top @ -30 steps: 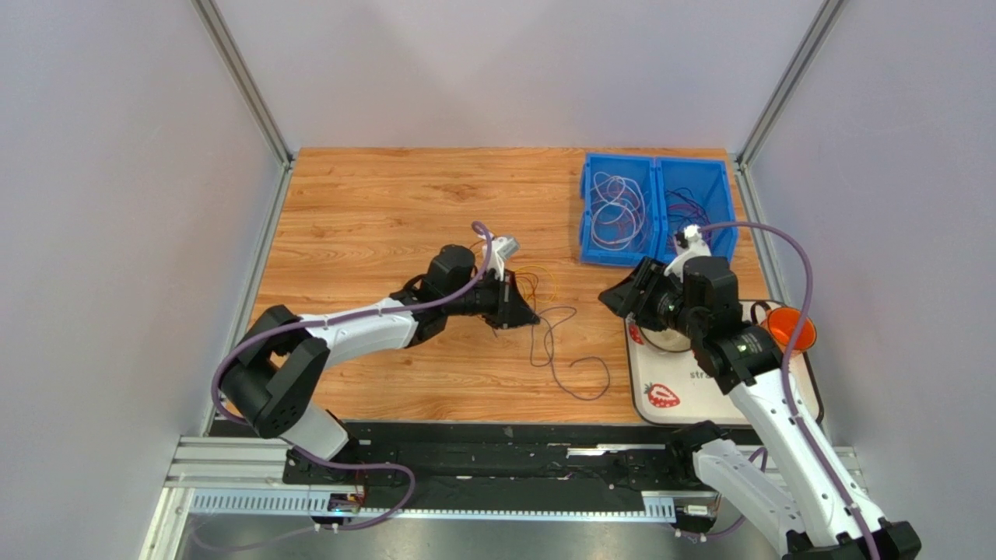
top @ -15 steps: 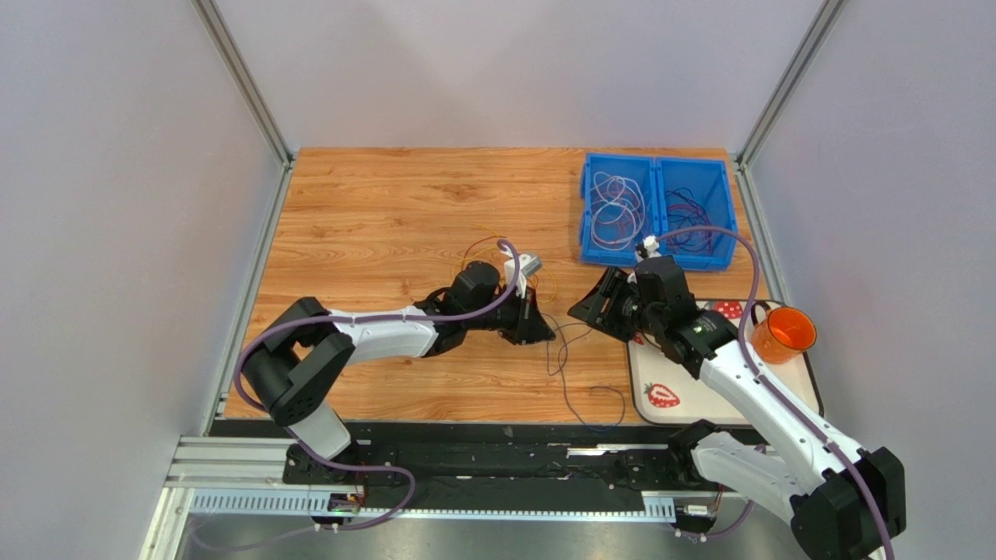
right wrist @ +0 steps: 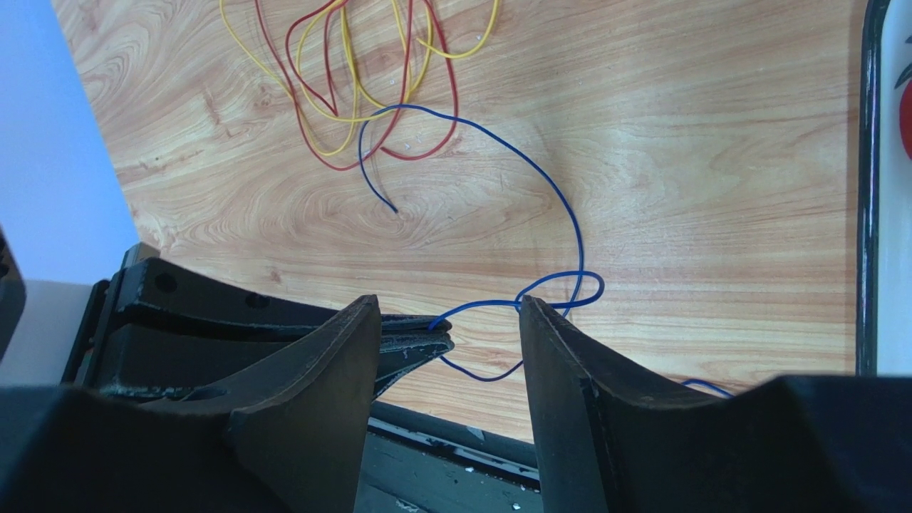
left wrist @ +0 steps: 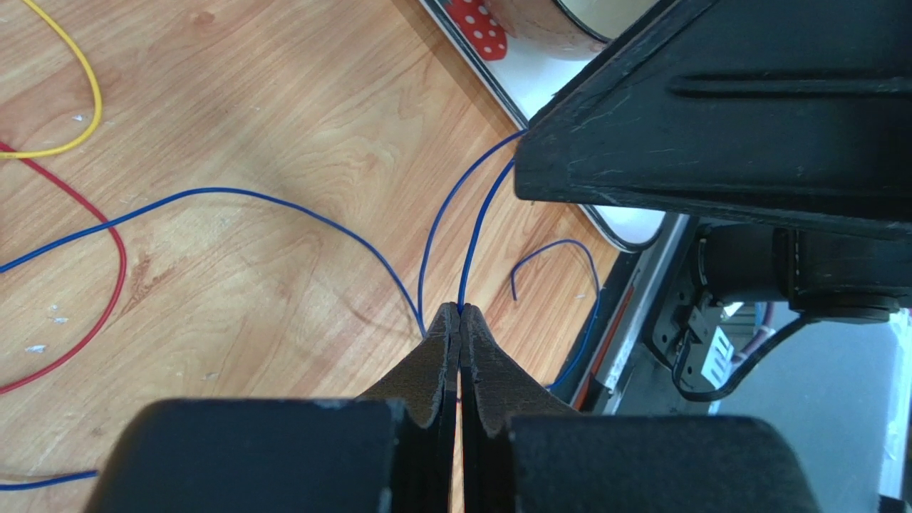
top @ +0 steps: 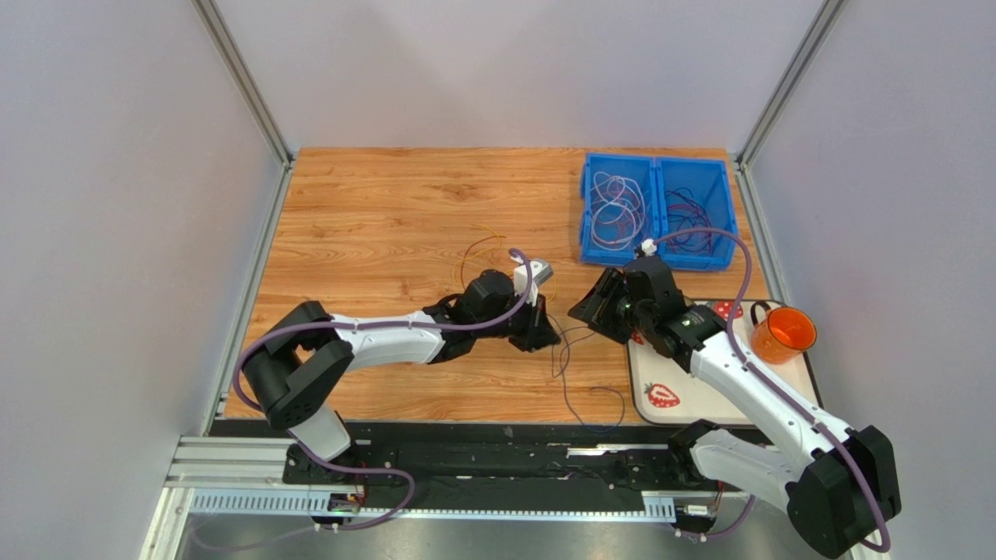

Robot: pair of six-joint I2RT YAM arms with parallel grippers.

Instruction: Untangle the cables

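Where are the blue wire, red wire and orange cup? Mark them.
blue wire (left wrist: 219,191), left wrist view, top of its arc
red wire (left wrist: 121,262), left wrist view, right bend
orange cup (top: 781,344), top view, its side wall

No word, number or brand can be read. The white tray (top: 652,364) bears only strawberry pictures, any print on it too small to make out. Beyond the tray's edge, a white sticker (left wrist: 712,344) is blurred.
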